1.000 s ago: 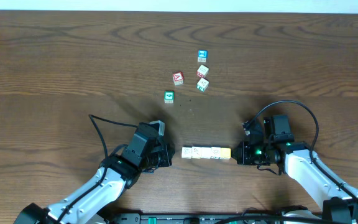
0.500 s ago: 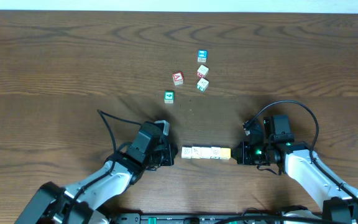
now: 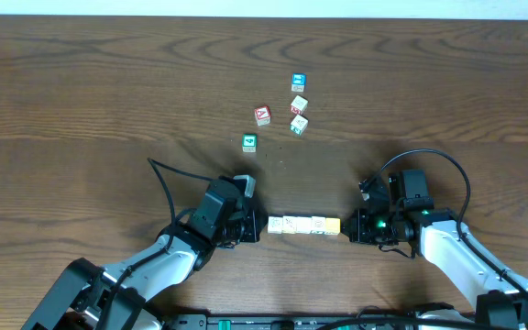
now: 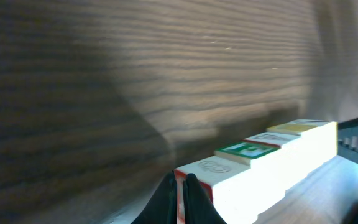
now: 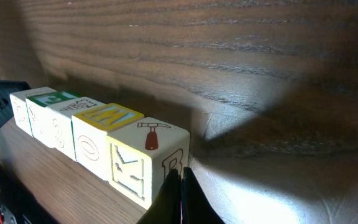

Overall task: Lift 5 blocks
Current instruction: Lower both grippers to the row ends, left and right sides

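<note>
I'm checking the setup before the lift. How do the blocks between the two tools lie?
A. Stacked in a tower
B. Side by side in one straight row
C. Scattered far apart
B: the blocks sit face to face in a single line that runs from the left tool to the right tool.

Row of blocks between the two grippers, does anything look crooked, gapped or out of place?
Nothing stands out. The row of blocks lies straight with no gaps, the shut left gripper at one end, the shut right gripper at the other.
</note>
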Available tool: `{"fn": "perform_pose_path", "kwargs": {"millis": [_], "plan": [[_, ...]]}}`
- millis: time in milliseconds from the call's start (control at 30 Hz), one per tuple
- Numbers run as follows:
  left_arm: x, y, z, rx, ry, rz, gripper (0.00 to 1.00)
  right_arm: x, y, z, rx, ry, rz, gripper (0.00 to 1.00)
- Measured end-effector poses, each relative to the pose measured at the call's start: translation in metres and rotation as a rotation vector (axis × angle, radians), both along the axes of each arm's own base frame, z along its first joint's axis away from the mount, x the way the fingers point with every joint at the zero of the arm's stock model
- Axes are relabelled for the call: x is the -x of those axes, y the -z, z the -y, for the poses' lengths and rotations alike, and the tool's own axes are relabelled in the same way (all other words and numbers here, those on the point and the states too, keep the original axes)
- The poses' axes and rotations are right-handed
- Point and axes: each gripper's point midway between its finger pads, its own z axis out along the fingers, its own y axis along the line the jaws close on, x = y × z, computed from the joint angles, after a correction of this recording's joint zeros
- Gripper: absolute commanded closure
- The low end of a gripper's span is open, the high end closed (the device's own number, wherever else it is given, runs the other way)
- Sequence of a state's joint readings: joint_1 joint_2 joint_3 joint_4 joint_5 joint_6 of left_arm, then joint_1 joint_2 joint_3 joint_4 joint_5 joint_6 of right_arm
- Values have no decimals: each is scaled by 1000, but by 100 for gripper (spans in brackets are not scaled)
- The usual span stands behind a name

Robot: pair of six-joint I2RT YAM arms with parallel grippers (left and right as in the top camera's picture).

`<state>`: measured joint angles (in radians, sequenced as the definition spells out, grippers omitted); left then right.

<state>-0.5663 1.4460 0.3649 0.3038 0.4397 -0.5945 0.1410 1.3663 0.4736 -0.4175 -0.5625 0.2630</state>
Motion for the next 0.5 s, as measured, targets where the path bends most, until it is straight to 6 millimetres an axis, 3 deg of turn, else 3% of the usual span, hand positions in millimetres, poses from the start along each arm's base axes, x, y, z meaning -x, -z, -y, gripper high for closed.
{"fn": "perform_pose_path", "kwargs": {"millis": [500], "plan": [[0,0,1,-9,17,21,93,-2,2,-6,41,-28,31,99]]}}
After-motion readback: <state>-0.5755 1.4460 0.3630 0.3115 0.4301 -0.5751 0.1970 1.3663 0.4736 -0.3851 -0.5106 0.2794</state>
